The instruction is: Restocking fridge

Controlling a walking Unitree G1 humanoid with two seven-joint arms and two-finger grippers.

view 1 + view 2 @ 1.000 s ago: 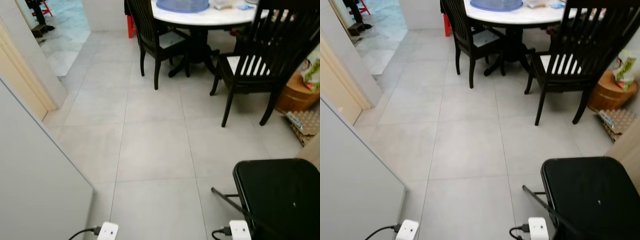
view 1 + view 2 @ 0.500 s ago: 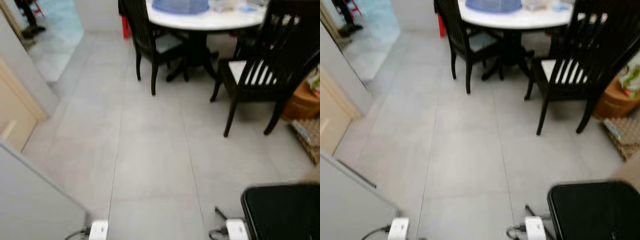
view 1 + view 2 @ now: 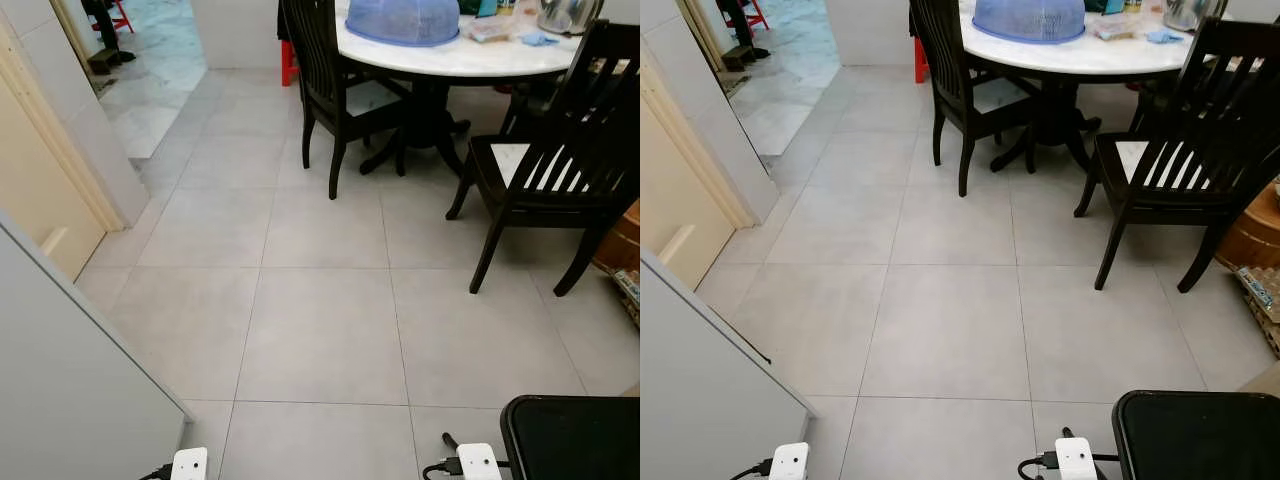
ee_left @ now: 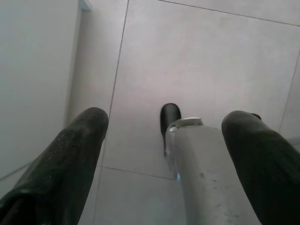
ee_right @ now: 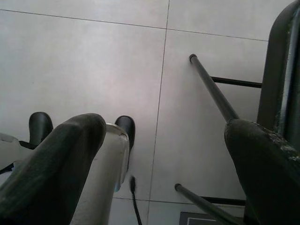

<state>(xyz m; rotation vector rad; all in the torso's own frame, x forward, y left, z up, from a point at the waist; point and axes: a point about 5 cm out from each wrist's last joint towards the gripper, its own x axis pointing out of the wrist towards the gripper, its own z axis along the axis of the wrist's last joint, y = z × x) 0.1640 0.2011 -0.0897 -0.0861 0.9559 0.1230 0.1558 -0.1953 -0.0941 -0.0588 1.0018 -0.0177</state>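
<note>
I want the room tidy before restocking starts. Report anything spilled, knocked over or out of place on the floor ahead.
Nothing stands out. The tiled floor shows no spill or debris, both dark chairs stand upright at the round table, and the blue mesh cover sits squarely on top.

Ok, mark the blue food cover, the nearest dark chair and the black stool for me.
blue food cover (image 3: 403, 20), left eye view, on the middle of its mesh dome.
dark chair (image 3: 515, 165), left eye view, on the pale seat.
black stool (image 3: 1200, 435), right eye view, on the middle of its seat top.
</note>
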